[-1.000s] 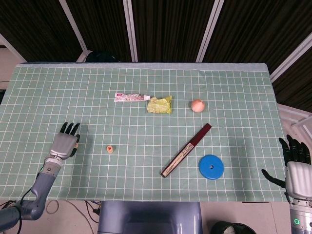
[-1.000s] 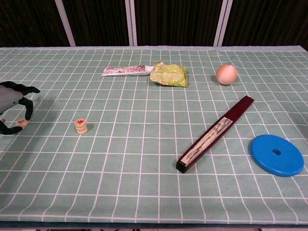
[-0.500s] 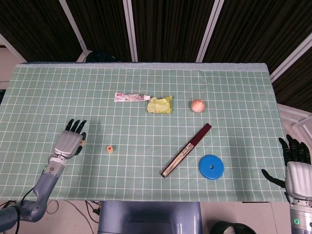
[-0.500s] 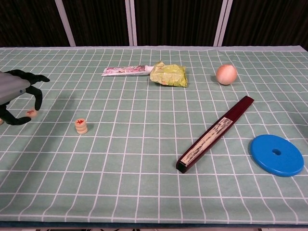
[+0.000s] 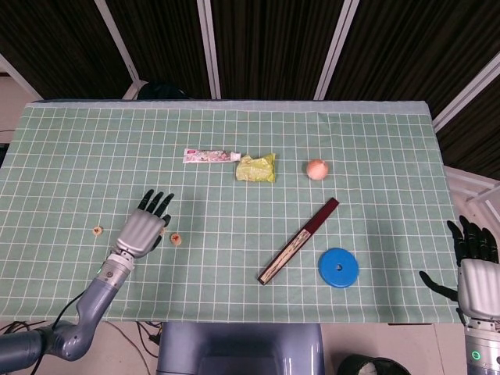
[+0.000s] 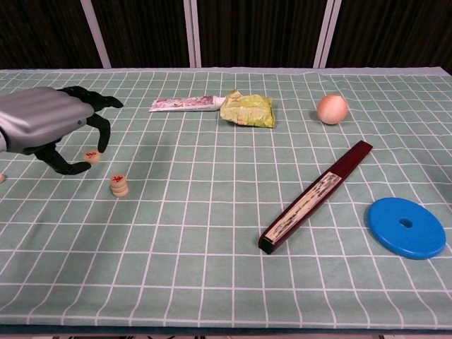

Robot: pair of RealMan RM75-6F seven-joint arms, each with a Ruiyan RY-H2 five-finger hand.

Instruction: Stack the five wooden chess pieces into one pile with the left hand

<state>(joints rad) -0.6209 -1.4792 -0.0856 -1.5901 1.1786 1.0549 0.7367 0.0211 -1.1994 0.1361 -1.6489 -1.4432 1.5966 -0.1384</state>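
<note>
**Fingers pinching one chess piece just beside the pile**

Fingers (image 6: 99, 138) of the left hand (image 6: 49, 123) are pinching a single wooden chess piece (image 6: 91, 157) at their tips, holding it above the desk (image 6: 212, 212), with the rest of the hand arching over it. Just beside those fingertips, toward the robot and slightly to the right, the pile of chess pieces (image 6: 119, 185) is standing upright on the green checked cloth, apart from the hand; in the head view the pile (image 5: 177, 239) is sitting just right of the hand (image 5: 142, 230). On the far side of the hand from the pile, another chess piece (image 5: 97, 230) is lying alone on the cloth.

Well away from the fingers, across the desk, a toothpaste tube (image 6: 182, 104) and a yellow-green packet (image 6: 247, 109) are lying end to end, with a peach-coloured ball (image 6: 332, 109), a dark red folded fan (image 6: 316, 195) and a blue disc (image 6: 407, 227) further right.

The right hand (image 5: 475, 269) is hanging off the desk's right edge, fingers spread wide and holding nothing.
</note>
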